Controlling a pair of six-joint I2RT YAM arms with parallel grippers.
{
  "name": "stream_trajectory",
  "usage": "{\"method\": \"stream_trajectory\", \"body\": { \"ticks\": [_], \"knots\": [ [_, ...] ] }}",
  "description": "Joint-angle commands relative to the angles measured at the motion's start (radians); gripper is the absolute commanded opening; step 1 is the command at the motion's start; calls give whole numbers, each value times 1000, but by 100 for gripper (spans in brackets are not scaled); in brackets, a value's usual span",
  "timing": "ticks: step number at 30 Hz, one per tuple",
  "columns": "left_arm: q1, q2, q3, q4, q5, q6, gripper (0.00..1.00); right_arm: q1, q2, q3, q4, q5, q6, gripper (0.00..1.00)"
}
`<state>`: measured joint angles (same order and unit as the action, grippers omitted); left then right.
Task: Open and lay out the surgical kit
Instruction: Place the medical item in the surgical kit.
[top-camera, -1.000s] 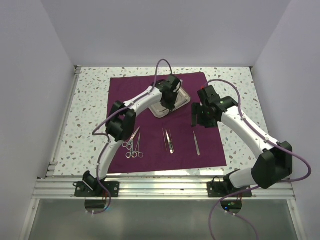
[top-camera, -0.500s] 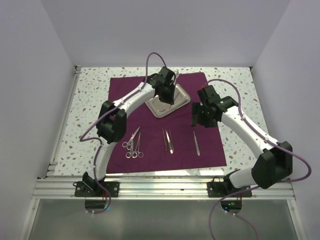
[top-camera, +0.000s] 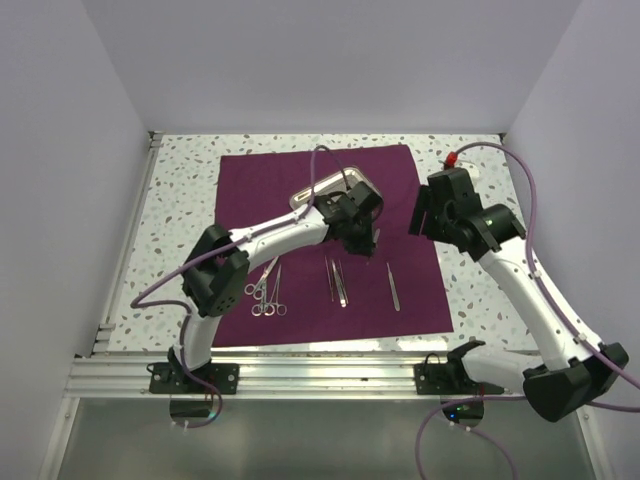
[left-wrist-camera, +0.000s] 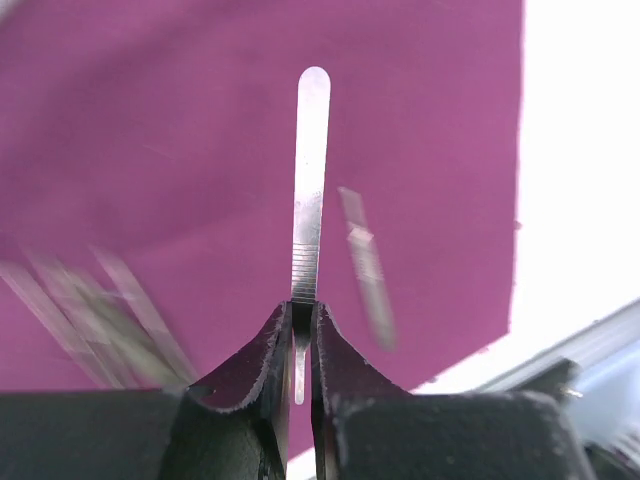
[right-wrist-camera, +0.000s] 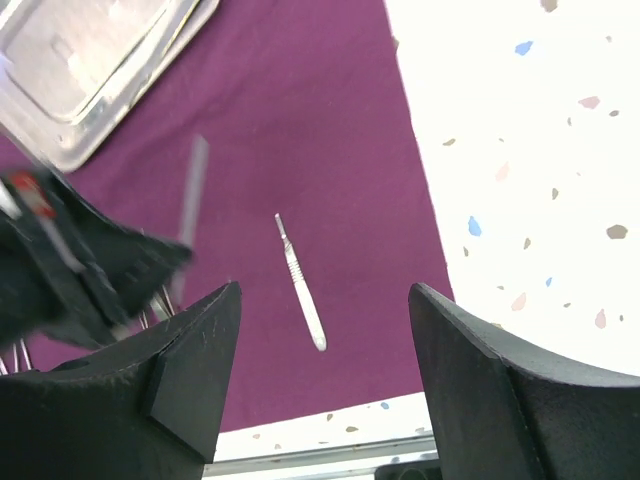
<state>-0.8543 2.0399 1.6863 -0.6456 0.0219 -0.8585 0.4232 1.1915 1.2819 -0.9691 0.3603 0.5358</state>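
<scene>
Currently the left gripper (left-wrist-camera: 301, 312) was nearly closed, pinching the ribbed lower part of a slim flat silver steel handle (left-wrist-camera: 311, 150). The handle's long axis ran straight out in line with the fingers, its rounded end farthest from them. It was held over the large dark purple cloth wrap (top-camera: 250, 190), between the silver tweezers (top-camera: 337, 281) and a second slim silver handle (top-camera: 393, 287) lying flat on the cloth. Contact with the cloth: could not tell.

The laid-out pieces ran near-to-far. The ring-handled silver scissors and forceps (top-camera: 265, 291) lay leftmost with rings toward the arm bases, though one leaned a little to the right.

The small shiny rectangular steel tray (right-wrist-camera: 100, 60) sat on the far half of the cloth, corners rounded, skewed to the cloth's edges.

The right gripper (right-wrist-camera: 325, 305) hung above the cloth's right edge, jaws wide apart, nothing between them.

The cloth was matte and spread flat. It lay on a white speckled tabletop (top-camera: 180, 220) with plain pale walls (top-camera: 330, 60) on three sides. An aluminium rail (top-camera: 320, 375) ran along the near edge.
</scene>
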Motion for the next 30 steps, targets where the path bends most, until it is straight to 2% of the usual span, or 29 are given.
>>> {"method": "stream_trajectory", "body": {
  "ticks": [1,5,9,14,18,19,22,24,28,30],
  "knots": [
    [-58,-58,-36,75,-36,-203,0,-1,-39,24,-23,86,29,72],
    [-109,-49,-94,106,-27,-338,0,-1,-64,5,-54,109,21,72],
    [-158,-23,-97,126,-37,-385,0,-1,-115,-27,-72,121,23,73],
    [-193,48,-56,162,42,-402,0,-1,-161,-64,-80,124,24,75],
    [-200,86,36,123,78,-372,16,-3,-159,-66,-80,121,26,75],
    [-201,89,53,101,64,-366,27,-1,-156,-62,-79,120,26,75],
    [-198,85,95,63,38,-343,47,-3,-147,-58,-68,120,24,76],
    [-195,86,131,37,27,-320,53,-1,-141,-55,-60,109,23,76],
    [-169,106,219,-23,-2,-251,53,-3,-119,-26,-59,103,20,77],
    [-129,109,260,-34,-19,-171,50,-1,-116,-13,-57,101,15,77]
  ]
}}
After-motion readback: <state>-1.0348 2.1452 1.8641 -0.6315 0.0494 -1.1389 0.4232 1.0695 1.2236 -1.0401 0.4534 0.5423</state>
